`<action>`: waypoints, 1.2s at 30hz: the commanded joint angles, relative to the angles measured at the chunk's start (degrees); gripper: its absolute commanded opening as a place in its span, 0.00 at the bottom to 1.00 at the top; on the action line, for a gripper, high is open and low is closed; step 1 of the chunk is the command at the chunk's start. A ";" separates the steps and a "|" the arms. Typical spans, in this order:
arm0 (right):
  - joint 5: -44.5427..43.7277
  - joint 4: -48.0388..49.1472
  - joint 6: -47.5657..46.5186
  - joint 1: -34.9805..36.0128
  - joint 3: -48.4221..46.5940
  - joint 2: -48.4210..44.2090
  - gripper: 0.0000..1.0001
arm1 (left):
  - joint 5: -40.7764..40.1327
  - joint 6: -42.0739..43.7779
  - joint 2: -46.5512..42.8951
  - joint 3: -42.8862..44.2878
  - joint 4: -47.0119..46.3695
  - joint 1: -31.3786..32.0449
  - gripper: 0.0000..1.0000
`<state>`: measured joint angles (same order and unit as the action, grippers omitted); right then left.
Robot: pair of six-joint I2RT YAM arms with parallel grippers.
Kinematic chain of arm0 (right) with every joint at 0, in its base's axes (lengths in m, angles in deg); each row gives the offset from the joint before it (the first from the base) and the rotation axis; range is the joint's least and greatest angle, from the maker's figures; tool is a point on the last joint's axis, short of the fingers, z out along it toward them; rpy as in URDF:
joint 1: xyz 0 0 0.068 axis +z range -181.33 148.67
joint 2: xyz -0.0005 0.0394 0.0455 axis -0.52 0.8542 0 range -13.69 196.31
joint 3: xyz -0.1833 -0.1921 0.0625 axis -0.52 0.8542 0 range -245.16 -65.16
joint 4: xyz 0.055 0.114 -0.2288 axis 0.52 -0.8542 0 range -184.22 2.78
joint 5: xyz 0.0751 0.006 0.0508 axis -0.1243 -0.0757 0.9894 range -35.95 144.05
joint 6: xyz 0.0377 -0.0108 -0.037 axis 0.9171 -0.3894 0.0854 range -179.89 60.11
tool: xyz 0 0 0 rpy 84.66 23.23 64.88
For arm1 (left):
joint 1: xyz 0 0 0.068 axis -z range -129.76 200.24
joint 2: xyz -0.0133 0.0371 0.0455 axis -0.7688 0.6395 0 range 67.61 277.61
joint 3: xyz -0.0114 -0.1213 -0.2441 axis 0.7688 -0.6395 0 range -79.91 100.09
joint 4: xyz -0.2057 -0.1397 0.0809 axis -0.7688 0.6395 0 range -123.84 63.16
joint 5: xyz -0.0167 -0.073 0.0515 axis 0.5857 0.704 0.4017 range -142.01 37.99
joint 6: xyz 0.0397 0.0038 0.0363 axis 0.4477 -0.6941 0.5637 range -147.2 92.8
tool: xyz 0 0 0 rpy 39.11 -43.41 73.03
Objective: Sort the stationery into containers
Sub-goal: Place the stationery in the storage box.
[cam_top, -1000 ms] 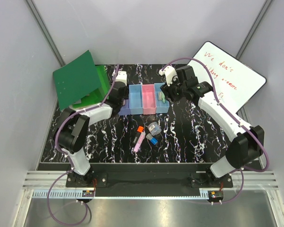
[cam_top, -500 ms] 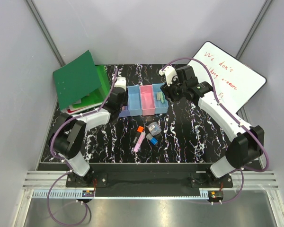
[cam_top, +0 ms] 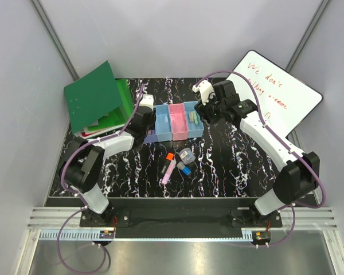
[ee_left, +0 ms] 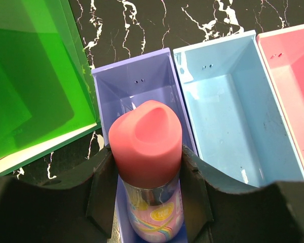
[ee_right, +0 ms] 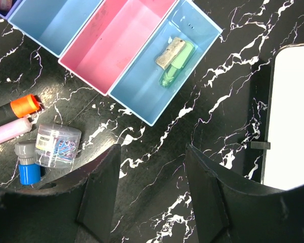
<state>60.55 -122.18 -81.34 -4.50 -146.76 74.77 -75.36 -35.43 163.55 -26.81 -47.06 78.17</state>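
The containers are joined bins in a row: purple-blue (ee_left: 137, 86), light blue (ee_left: 228, 111), pink (cam_top: 179, 120) and light blue (cam_top: 196, 123). My left gripper (ee_left: 147, 187) is shut on a pink-capped marker (ee_left: 146, 144), its body reaching down into the purple-blue bin. My right gripper (ee_right: 152, 167) is open and empty above the table, right of the bins. A green highlighter (ee_right: 175, 68) and a beige piece (ee_right: 171, 51) lie in the rightmost bin. An orange-capped marker (ee_right: 25, 105), a pink marker (cam_top: 167, 172), a clear clip box (ee_right: 58, 145) and a blue piece (ee_right: 28, 164) lie loose in front.
A green folder (cam_top: 94, 97) stands at the back left, close beside the purple-blue bin. A whiteboard with red writing (cam_top: 275, 91) leans at the back right. The light blue bin beside the purple one and the pink bin hold nothing.
My left gripper has moved nearer and lower with the pink-capped marker, down to the purple-blue bin. The right arm has hardly moved.
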 commanded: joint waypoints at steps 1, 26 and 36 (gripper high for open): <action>-1.05 1.74 -0.78 -0.37 0.30 -2.16 0.62 | 0.33 -0.21 -1.72 2.18 -1.90 0.20 0.00; -1.14 2.09 -0.96 -0.37 0.92 -2.07 0.62 | -3.54 5.24 5.91 8.15 -9.81 -0.67 0.00; -1.32 2.27 -1.05 -0.46 1.44 -1.98 0.62 | -4.59 7.17 13.21 15.80 -12.98 -2.52 0.00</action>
<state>60.51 -121.77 -81.78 -4.50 -145.80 74.55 -77.63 -29.55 175.14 -15.03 -52.45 76.66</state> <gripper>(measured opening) 0.616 0.483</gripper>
